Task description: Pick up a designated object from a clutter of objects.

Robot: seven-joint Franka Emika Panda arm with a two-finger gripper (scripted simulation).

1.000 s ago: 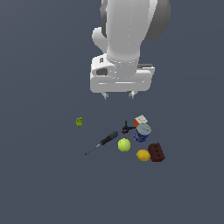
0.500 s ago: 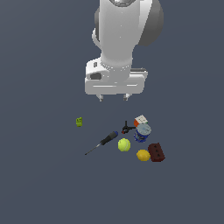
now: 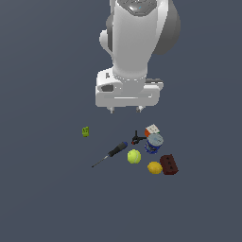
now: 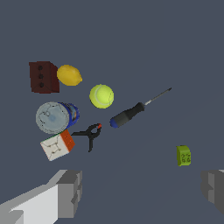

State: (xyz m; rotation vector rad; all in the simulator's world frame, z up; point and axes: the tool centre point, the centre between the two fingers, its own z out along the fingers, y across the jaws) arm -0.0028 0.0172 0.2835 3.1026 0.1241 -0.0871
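— block (image 3: 169, 165) where?
— at clutter's far edge, touching lemon (image 3: 154, 168), holes showing, clear on outer sides for gripping.
— pincer (image 3: 125, 109)?
— spread wide, empty, high above counter (image 3: 42, 189), well apart from block.

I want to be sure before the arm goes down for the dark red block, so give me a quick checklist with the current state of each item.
1. Pincer open and empty: ok, fingers wide apart in the wrist view.
2. Dark red-brown rectangular block with round holes in sight: ok, in both views.
3. Pincer above the block: not ok, it hangs high and off toward the exterior view's left.
4. Room beside the block: not ok, the yellow lemon sits right against it.
5. Blue can apart from block: ok.
6. Block lying flat: ok.
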